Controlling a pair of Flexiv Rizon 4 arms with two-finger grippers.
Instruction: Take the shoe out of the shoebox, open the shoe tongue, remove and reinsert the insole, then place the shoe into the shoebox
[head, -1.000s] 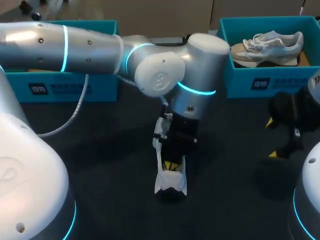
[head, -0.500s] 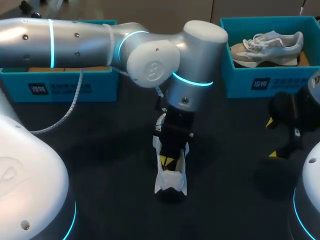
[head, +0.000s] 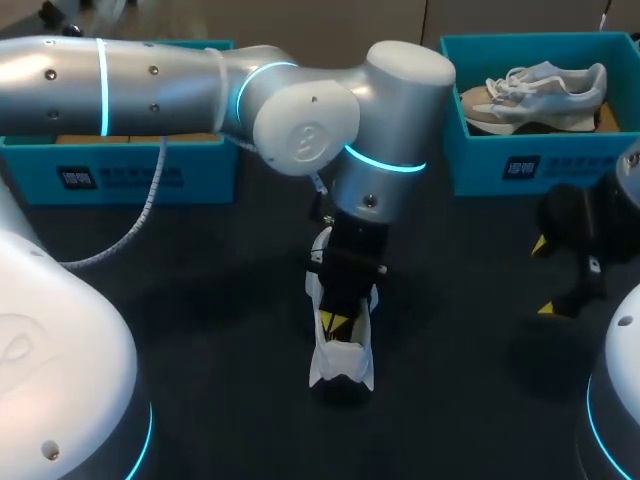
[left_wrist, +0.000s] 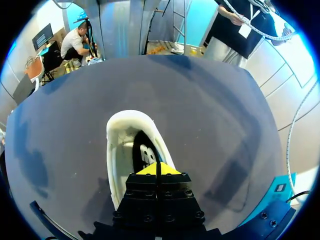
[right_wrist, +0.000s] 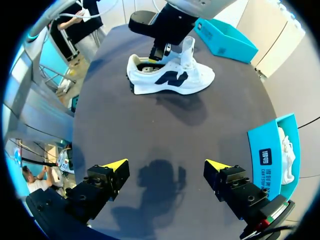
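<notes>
A white shoe (head: 342, 362) with a dark logo lies on its sole mid-table, its tongue (right_wrist: 188, 48) pulled upright. My left arm reaches in over it. My left gripper (head: 336, 322) is shut, its yellow tips together inside the shoe's opening. In the left wrist view the left gripper (left_wrist: 159, 169) sits just over the dark insole (left_wrist: 145, 152) within the shoe (left_wrist: 117, 155); whether it pinches the insole I cannot tell. My right gripper (head: 545, 280) hangs open at the right, apart from the shoe (right_wrist: 170, 77). The right gripper (right_wrist: 166, 165) has nothing between its fingers.
A teal shoebox (head: 520, 165) at the back right holds a second, greyish shoe (head: 545, 95). Another teal box (head: 130, 170) stands at the back left behind my left arm. A grey cable (head: 135, 235) hangs from the left arm.
Over the last second my left arm shifted a little, its gripper staying shut in the shoe's opening. Nothing moved in the last half second. The right arm kept still.
</notes>
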